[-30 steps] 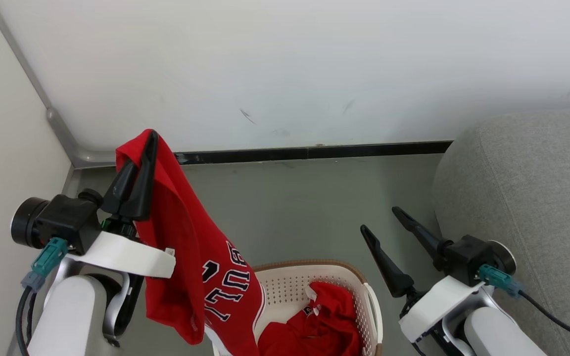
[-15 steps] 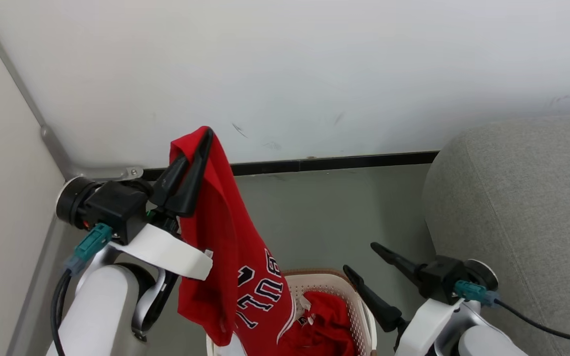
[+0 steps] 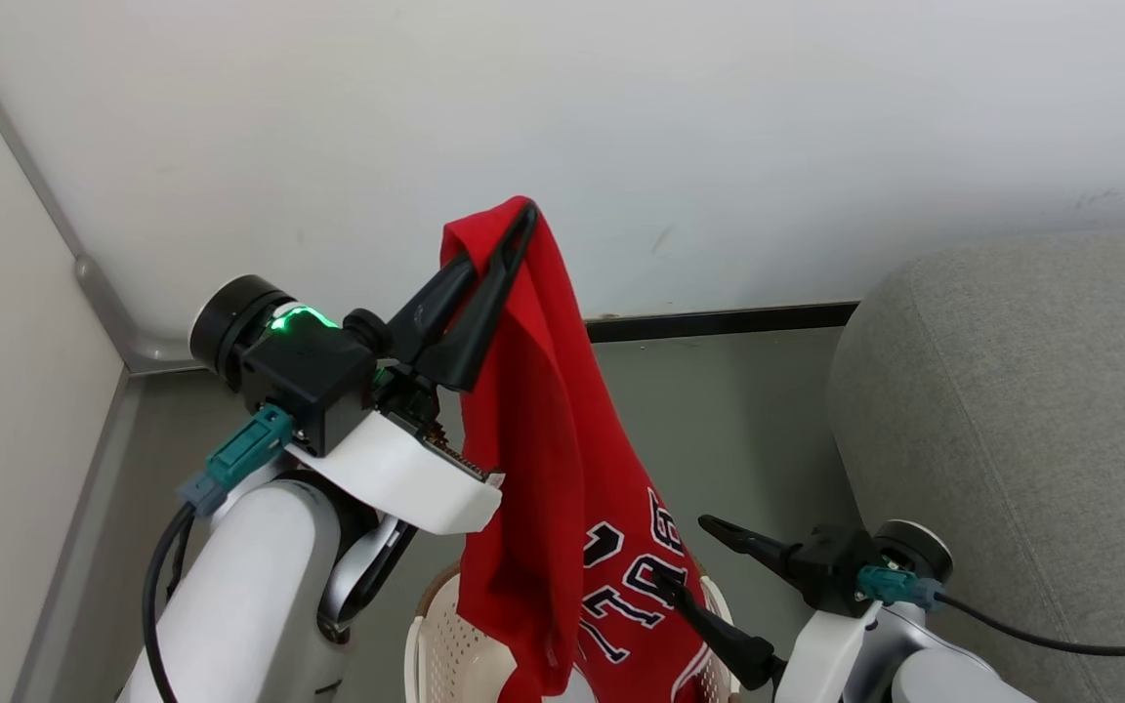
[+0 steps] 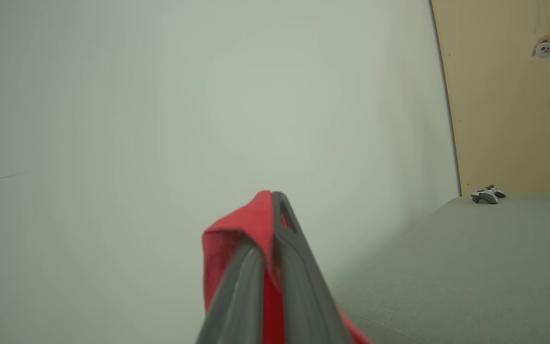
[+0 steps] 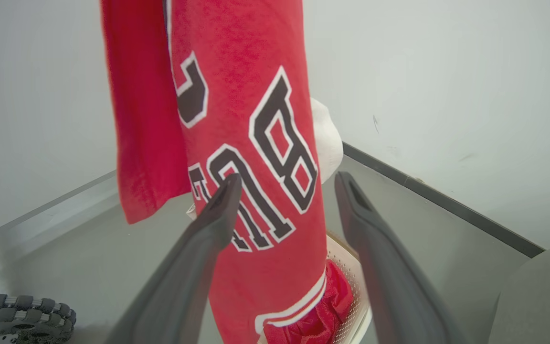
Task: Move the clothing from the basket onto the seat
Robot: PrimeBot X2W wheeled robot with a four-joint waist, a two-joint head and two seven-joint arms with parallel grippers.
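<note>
Head view: the left gripper point(image 3: 521, 217) is clamped on the top fold of the red jersey point(image 3: 562, 469), which hangs down over the basket point(image 3: 436, 635) on the floor. The right gripper point(image 3: 682, 549), its 2 fingers spread and empty, sits just beside the jersey's lettering. The grey seat point(image 3: 1031, 410) lies farthest right.

The jersey point(image 3: 543, 439) is shown as soft, matt red cloth with a fine mesh weave. The basket point(image 3: 440, 652) is seen in smooth, perforated cream plastic. The seat point(image 3: 1012, 410) is covered in coarse grey woven fabric. The fingers point(image 3: 470, 337) of the left gripper point(image 3: 521, 215) are finished in matt dark plastic, and the forearm shell point(image 3: 230, 605) in glossy white.
</note>
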